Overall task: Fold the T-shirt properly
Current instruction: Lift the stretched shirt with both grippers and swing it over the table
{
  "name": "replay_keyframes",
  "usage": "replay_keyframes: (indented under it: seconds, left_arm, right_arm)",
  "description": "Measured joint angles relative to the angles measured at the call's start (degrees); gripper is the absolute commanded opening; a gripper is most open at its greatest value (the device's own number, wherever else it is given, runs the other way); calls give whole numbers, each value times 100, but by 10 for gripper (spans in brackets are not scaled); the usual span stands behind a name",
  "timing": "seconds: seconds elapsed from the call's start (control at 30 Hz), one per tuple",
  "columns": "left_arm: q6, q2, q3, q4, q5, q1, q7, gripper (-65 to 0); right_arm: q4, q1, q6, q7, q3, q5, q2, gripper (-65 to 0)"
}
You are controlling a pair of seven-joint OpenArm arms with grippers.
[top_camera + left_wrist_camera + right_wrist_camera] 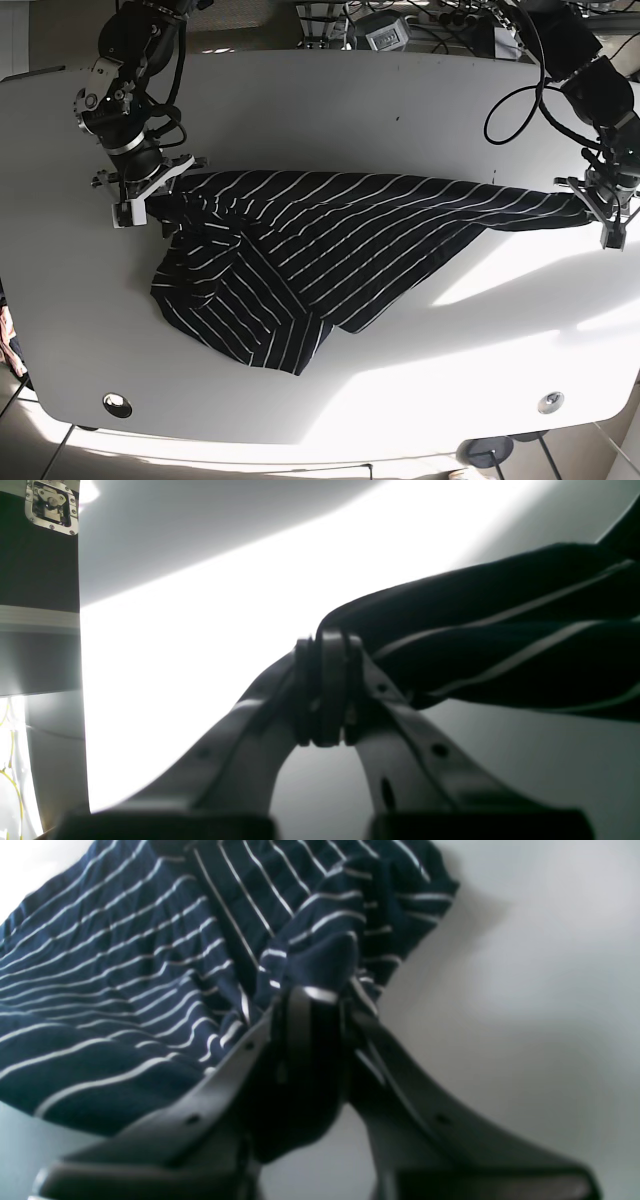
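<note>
- White table (330, 110) carries a navy striped T-shirt (300, 250), stretched between both arms.
- Left gripper (590, 205) pinches one shirt end.
- Right gripper (160, 205) is clamped on the opposite end.

Base cam looks down from high on whole tabletop (330, 110); wrist cams sit close behind jaws, both sharing T-shirt (330, 240).

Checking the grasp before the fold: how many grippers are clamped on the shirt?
2. The right gripper pinches the T-shirt at its left end in the base view; the left gripper pinches the opposite end.
</note>
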Motion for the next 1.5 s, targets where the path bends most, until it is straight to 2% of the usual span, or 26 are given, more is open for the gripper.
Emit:
replay_keyframes:
  seconds: [0.13, 0.2, 0.3, 0.37, 0.47, 0.67, 0.77, 0.83, 0.97, 1.03, 1.13, 1.27, 1.37, 1.5]
  left_arm:
    - [-17, -13, -118, 0, 0, 326, 2, -650]
    - [-24, -13, -129, 0, -2, 376, 0, -650]
    - [-33, -17, -140, 0, 24, 372, -2, -650]
    - [-31, -20, -144, 0, 48, 374, 0, -650]
    - [-15, -20, -155, 0, 83, 369, -4, -650]
    - [-15, -33, -160, 0, 83, 372, -4, -650]
    - [-15, -33, -160, 0, 83, 361, -4, -650]
    - [-15, -35, -160, 0, 83, 356, -4, -650]
    - [-15, -35, -160, 0, 83, 352, -2, -650]
    - [-15, -35, -160, 0, 85, 354, 0, -650]
    - [-15, -35, -160, 0, 85, 341, -2, -650]
    - [-15, -35, -160, 0, 85, 341, -2, -650]
    - [-15, -35, -160, 0, 85, 341, -2, -650]
    - [-15, -35, -160, 0, 85, 341, -2, -650]
  right_arm:
    - [-20, -522, 2, 7, 380, 507, -2, -626]
    - [-33, -717, 7, 4, 520, 645, -26, -585]
    - [-33, -1008, -9, 28, 763, 791, -236, -422]
    - [-90, -1161, 13, -11, 1051, 780, -326, -246]
    - [-273, -1082, 11, -11, 1274, 767, -275, -189]
    - [-258, -229, 31, -15, 1294, 748, 118, -182]
    - [-505, 315, 26, 0, 772, 765, 511, -184]
    - [-1010, 837, 33, 4, 247, 765, 907, -187]
    - [-2212, 1738, 33, 0, -332, 763, 1327, -189]
    - [-3362, 2542, 31, 63, -774, 763, 1644, -189]
    - [-4994, 3504, 33, 667, -1419, 765, 1980, -189]
    - [-6476, 4109, 55, 1412, -1797, 763, 2072, -189]
    - [-7377, 4328, 409, 1832, -1799, 767, 2072, -190]
    - [-7862, 4317, 470, 2118, -1799, 741, 2063, -190]
